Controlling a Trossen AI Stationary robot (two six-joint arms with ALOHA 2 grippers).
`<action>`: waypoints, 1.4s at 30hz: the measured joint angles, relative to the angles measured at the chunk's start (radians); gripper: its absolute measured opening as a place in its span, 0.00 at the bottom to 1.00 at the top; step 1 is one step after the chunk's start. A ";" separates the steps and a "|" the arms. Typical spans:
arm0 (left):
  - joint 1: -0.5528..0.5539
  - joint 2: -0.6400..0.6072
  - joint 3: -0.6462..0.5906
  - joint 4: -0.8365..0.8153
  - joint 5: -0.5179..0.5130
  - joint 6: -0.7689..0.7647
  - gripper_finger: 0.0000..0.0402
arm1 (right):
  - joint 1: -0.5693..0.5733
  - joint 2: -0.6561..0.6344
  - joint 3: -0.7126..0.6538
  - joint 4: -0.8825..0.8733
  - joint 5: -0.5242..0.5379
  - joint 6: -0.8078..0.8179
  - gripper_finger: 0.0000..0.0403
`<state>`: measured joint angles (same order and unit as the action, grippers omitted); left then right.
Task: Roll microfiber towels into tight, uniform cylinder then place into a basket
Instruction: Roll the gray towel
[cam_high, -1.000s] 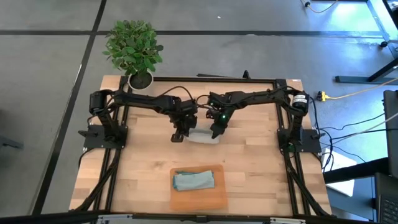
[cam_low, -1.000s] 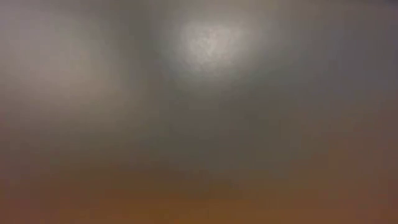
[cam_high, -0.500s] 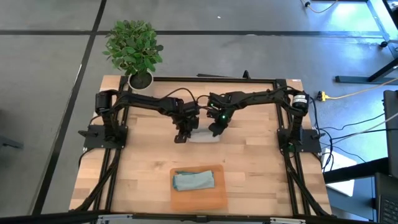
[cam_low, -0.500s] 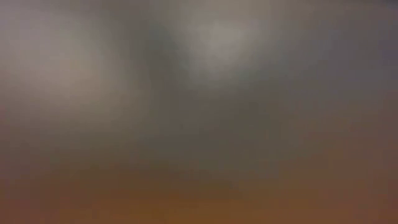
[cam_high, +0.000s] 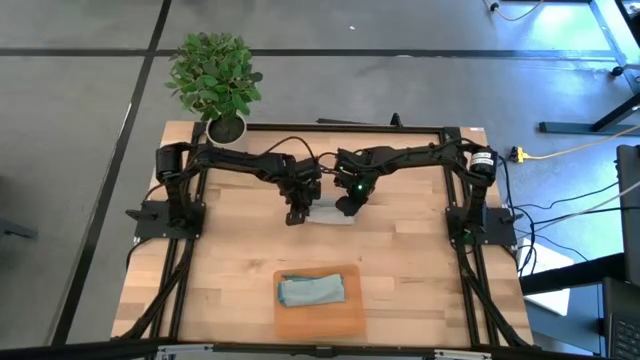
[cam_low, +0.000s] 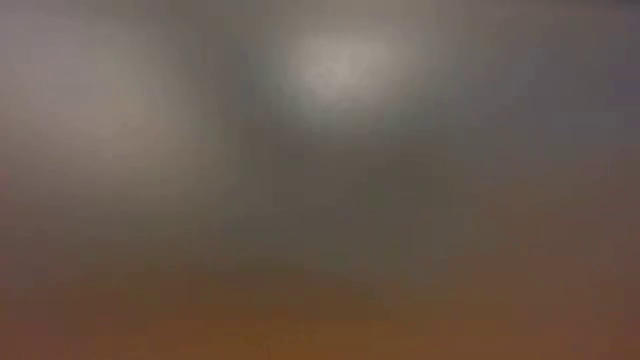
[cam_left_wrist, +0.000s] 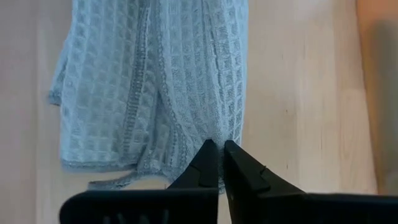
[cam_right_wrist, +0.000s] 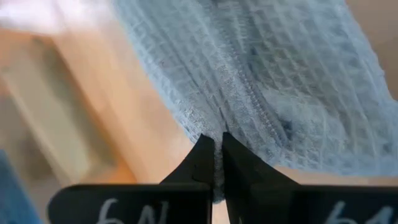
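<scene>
Grey towel (cam_high: 328, 214) pinched by both tools, wrist views only; low view blurred.

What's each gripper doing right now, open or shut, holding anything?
Left gripper: shut, pinching an edge of the grey towel.
Right gripper: shut, pinching the same towel's other edge.

Four cameras are watching one wooden table (cam_high: 400, 260).

One is looking straight down from high up. One low camera is showing only blur. Two wrist cameras are looking closely at the same grey towel (cam_left_wrist: 155, 87) mid-table.
</scene>
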<state>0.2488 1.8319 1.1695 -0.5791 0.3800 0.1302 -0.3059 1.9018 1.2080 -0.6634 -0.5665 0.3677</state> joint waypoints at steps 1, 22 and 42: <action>0.003 0.000 0.000 0.005 -0.001 -0.011 0.00 | 0.000 0.000 0.000 0.001 0.016 0.008 0.03; -0.001 0.013 0.002 -0.055 0.225 -0.077 0.00 | 0.036 0.000 0.002 -0.004 -0.034 0.041 0.03; -0.014 0.036 0.003 -0.141 0.514 -0.094 0.00 | 0.064 0.002 0.001 0.053 -0.365 -0.026 0.03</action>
<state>0.2348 1.8679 1.1727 -0.7199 0.8941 0.0358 -0.2414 1.9038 1.2087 -0.6109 -0.9314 0.3415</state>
